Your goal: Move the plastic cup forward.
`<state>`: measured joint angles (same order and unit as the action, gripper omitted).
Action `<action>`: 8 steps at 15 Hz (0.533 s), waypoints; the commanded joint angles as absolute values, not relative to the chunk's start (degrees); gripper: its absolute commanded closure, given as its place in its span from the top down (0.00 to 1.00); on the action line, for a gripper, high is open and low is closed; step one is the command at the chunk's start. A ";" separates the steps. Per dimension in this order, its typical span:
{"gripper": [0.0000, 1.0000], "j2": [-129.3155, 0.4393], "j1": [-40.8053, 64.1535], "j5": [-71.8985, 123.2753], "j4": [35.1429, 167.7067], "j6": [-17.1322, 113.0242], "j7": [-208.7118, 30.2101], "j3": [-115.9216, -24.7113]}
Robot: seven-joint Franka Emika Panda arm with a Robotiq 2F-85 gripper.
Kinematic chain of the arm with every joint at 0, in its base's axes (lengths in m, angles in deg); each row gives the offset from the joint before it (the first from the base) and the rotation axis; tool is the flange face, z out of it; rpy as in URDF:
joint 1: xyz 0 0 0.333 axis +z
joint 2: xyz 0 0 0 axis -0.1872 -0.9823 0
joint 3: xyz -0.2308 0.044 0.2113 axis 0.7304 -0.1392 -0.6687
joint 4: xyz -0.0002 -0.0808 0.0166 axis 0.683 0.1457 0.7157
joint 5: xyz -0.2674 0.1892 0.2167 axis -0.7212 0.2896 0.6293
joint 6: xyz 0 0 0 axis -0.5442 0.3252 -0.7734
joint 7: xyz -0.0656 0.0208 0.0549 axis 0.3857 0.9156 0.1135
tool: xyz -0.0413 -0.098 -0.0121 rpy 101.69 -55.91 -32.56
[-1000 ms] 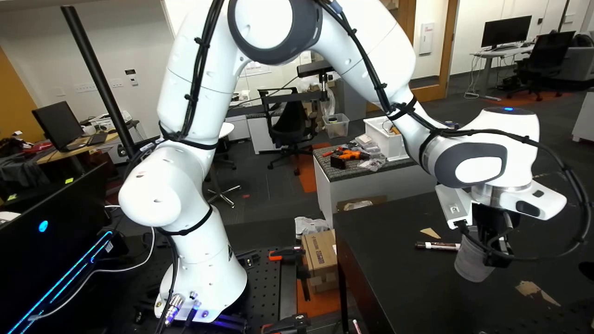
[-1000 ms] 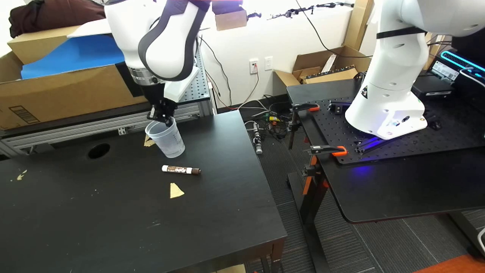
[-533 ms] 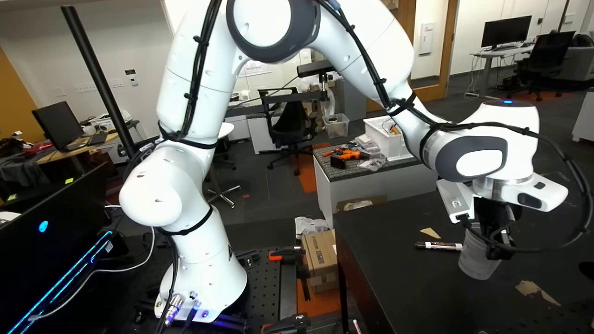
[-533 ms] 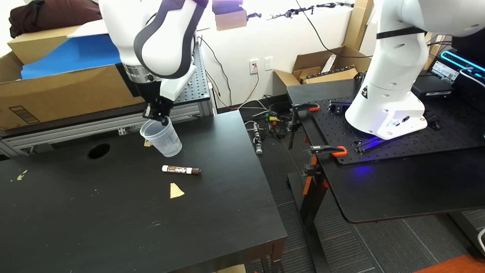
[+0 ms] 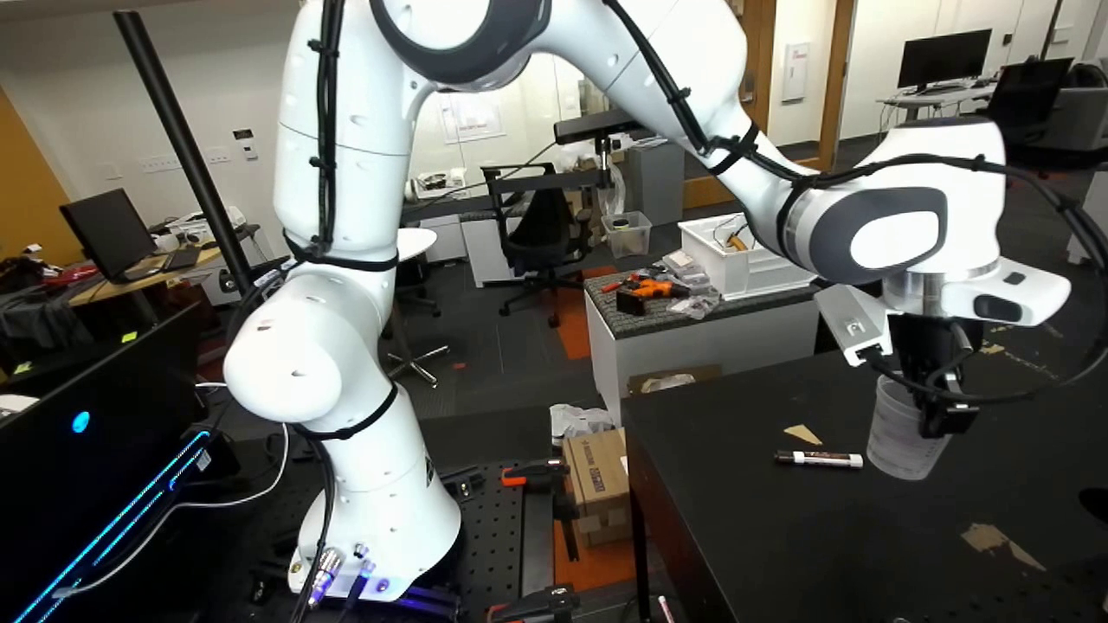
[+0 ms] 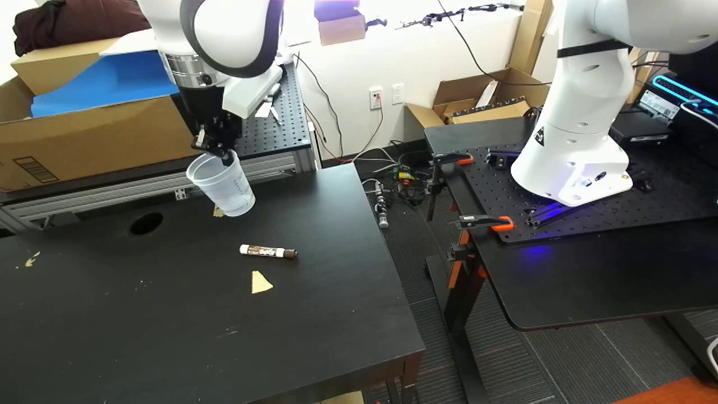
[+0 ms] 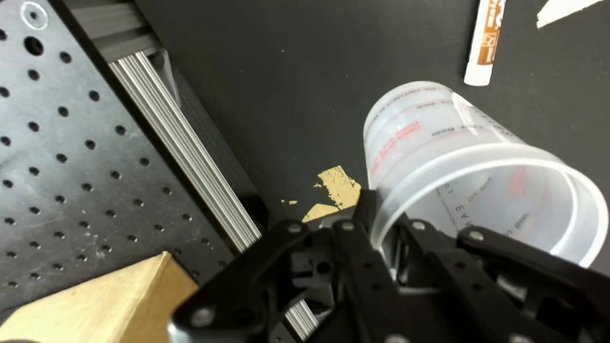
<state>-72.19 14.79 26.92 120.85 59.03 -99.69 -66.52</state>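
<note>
— Your fingers [image 7: 364, 209] are closed, and you have the plastic cup [image 7: 424, 131] in them?

— Yes. You pinch its wall at the rim, one finger outside and one inside, and you hold it above the worktop [image 6: 314, 325].

— Which way does it point?

— Mouth up, but tipped. In an exterior view your plastic cup [image 6: 225, 189] leans its mouth to the picture's upper left, base down and to the right, so the long axis runs on a slant. In the wrist view you look partly into the mouth, with the base toward the picture's upper left.

— What lies below it on your black worktop?

— A brown-and-white marker [image 6: 268, 251] on its side, near the plastic cup but apart from it, and near that a yellow scrap [image 6: 260, 282]. Farther along you have a round hole [image 6: 146, 223].

— Past the worktop?

— Just behind its edge, a perforated bench [image 6: 280, 134] carries a big cardboard box [image 6: 95, 143] with a blue sheet [image 6: 112, 84] in it.

— And the room beyond?

— In an exterior view you see a counter [image 5: 692, 342] with an orange tool [image 5: 662, 288] and a white bin [image 5: 736, 268] on it, then a black office chair [image 5: 541, 229], and, far off toward the picture's upper right, a monitor [image 5: 943, 59].
</note>
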 commanded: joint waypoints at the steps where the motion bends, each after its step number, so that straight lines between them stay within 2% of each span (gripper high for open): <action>1: 0.02 -67.75 15.04 24.05 123.86 54.33 -97.22 -68.11; 8: 0.02 -67.26 15.77 20.27 124.55 47.85 -92.33 -71.97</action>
<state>-69.24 15.54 22.17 123.45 51.05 -94.93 -71.07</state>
